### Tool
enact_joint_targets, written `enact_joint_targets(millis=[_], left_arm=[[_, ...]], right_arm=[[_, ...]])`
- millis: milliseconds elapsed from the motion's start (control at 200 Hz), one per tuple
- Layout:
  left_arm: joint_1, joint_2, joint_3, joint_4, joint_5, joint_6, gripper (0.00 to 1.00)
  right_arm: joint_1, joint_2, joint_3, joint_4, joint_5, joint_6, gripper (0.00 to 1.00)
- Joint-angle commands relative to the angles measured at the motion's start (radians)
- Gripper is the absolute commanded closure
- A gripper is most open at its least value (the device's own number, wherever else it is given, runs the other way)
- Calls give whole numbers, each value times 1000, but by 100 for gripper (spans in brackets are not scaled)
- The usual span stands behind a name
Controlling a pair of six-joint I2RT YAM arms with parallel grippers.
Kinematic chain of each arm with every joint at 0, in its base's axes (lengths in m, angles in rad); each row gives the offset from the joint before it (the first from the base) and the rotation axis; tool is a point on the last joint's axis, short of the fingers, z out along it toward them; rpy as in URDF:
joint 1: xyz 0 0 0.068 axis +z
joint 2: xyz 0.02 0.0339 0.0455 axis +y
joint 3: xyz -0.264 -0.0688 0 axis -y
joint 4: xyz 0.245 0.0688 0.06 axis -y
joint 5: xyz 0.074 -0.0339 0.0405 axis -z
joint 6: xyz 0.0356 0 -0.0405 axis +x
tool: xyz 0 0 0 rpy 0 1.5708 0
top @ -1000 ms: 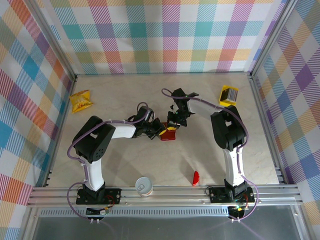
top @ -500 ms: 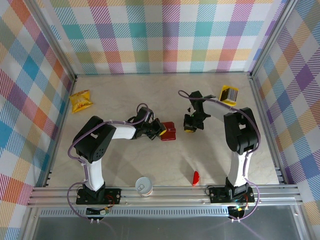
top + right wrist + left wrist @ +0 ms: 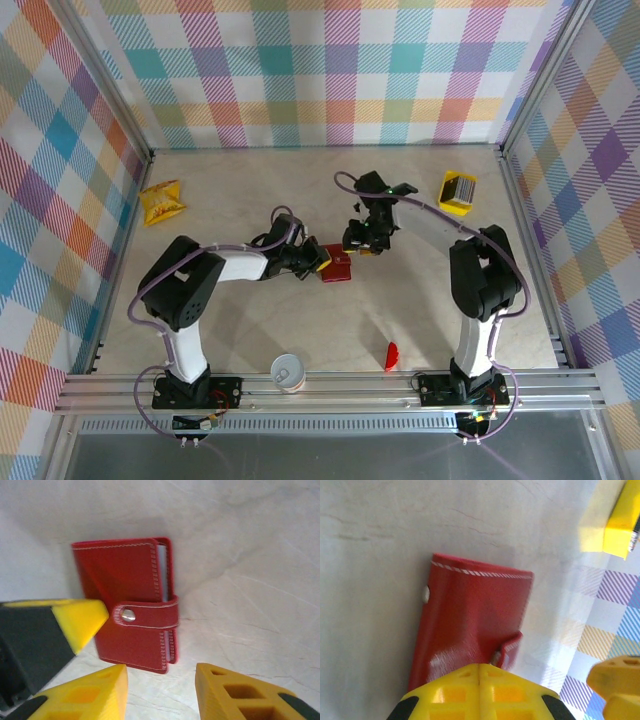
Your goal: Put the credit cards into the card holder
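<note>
Hovering seemingly clear, right gripper (image 3: 160,690) gapes beside the card holder's (image 3: 125,585) edge.

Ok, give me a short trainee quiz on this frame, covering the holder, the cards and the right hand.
1. True or false: the clasp on the holder is fastened.
2. The cards lie toward which corner of the table? A near left; B far right; C near right.
3. Fill in: the right hand has its fingers ____.
Key: 1 true; 2 B; 3 open.
</note>
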Motion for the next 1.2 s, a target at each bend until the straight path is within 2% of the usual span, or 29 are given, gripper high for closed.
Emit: enact_joint_targets(millis=[0, 200, 335, 470, 760, 850, 1075, 1195], left_arm=[[19, -164, -15, -66, -10, 32, 95], [81, -384, -115, -224, -23, 34, 95], [122, -468, -167, -293, -7, 77, 95], [135, -494, -180, -324, 0, 116, 94], [135, -454, -157, -279, 24, 119, 94], [135, -436, -150, -264, 31, 119, 94], [119, -369, -106, -273, 22, 126, 94], [96, -309, -58, -297, 5, 133, 94]], right_arm=[[45, 52, 80, -92, 111, 63, 58], [118, 167, 219, -191, 188, 114, 57], [139, 235, 286, -225, 195, 127, 57], [154, 291, 346, -254, 208, 127, 57], [158, 369, 400, -296, 259, 121, 58], [157, 386, 407, -294, 249, 107, 66], [128, 357, 358, -225, 135, 87, 100], [92, 320, 315, -171, 34, 71, 100]])
